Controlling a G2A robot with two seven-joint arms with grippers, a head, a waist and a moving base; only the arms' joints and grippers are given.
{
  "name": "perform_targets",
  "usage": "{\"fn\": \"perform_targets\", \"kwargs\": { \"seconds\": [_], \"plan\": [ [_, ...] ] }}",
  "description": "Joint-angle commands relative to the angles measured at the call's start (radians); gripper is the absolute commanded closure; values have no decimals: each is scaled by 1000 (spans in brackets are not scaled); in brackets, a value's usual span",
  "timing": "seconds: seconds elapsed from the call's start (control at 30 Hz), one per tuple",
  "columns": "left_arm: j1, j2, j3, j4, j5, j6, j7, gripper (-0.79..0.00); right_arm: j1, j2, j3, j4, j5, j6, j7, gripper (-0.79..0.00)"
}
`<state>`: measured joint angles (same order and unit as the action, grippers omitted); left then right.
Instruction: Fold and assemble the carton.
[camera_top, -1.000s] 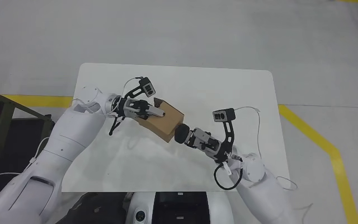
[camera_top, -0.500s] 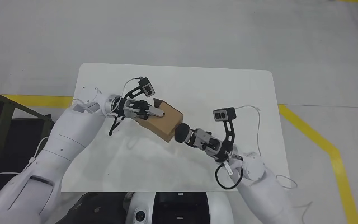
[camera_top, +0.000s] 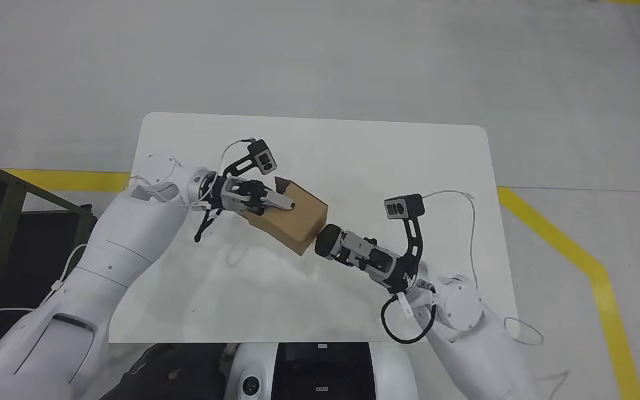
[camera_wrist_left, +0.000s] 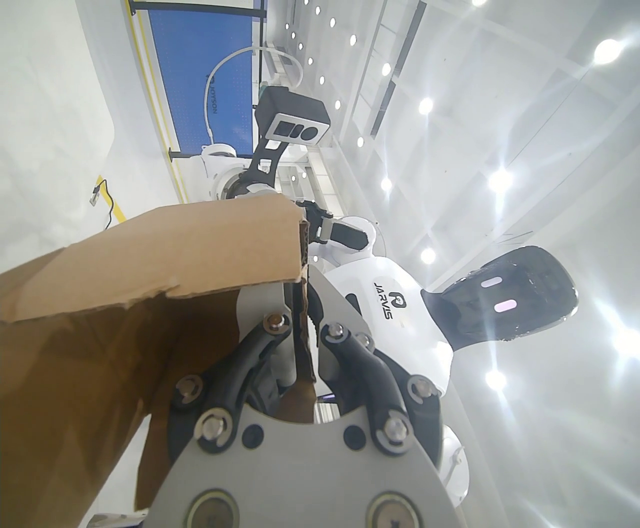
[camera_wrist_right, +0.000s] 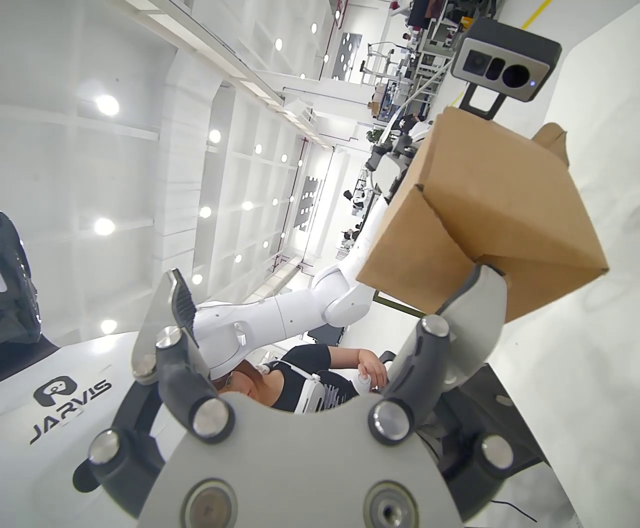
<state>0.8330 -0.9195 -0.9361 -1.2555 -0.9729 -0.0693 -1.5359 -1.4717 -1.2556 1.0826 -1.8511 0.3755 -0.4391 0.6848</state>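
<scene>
**Cardboard flap pinched at one end, other end braced**

A cardboard flap is clamped edge-on between the fingers of the left gripper (camera_wrist_left: 302, 305), at the end of the carton (camera_top: 300, 218) nearest that arm. The right gripper (camera_wrist_right: 327, 277) is spread wide and grasps nothing. One of its fingers (camera_wrist_right: 482, 300) is laid against the carton's opposite end, and the other is held well apart from it. The carton is thus held between the two grippers, over the middle of the table (camera_top: 400, 150); it is held up clear of the surface.

The step in hand is judged to be the closing of an end, since the body is already squared up. For the next move, the flaps at the far end would need to be pushed inward by the open gripper while the carton is held still by the left one, so that the box is not pushed along.

The carton is seen as plain brown corrugated board, box-shaped. Flaps are folded over at the right gripper's end, and a ragged edge is shown on one panel by the left gripper.
</scene>
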Motion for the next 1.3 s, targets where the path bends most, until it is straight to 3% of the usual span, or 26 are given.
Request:
{"fn": "perform_targets", "kwargs": {
  "seconds": [0.0, 1.27],
  "plan": [
    [-1, -1, 2, 1, 3, 3, 0, 0, 0, 1, 1, -7, 5, -5, 0, -785],
    [-12, -10, 18, 8, -8, 9, 0, 0, 92, -19, -84, 106, 188, -88, 51, -785]
  ]
}}
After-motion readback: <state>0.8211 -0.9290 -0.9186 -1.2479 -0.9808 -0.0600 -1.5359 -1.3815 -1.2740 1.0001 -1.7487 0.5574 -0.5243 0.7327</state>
